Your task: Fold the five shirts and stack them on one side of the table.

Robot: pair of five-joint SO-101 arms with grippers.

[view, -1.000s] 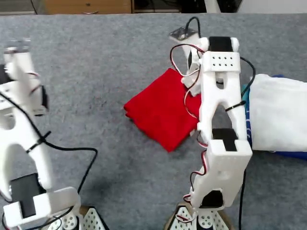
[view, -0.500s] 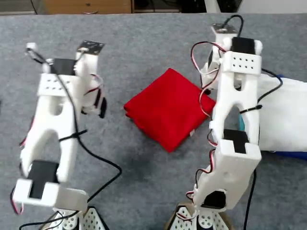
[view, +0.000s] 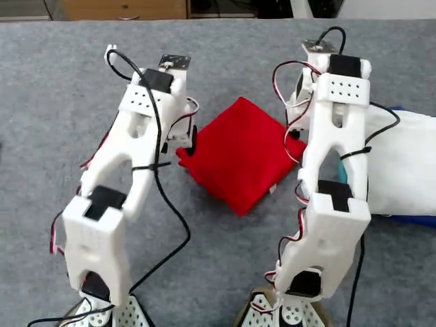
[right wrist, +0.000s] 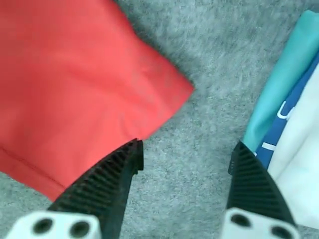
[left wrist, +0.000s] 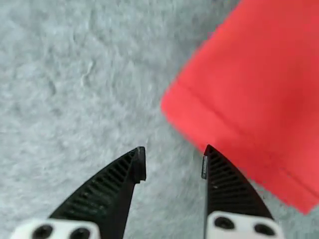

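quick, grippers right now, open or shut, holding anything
Left gripper: open, empty, beside a corner of the folded red cloth shirt.
Right gripper: open, empty, over the grey carpeted table.

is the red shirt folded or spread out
Folded: the red shirt lies as a compact square, with stacked layers showing along its edge.

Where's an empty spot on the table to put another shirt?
Bare grey table lies far left, beyond the left arm; along the far edge behind the red shirt; and near the front, between both arms' bases. It's crowded at the right: the right arm sits squeezed between the red shirt and the white-topped stack.
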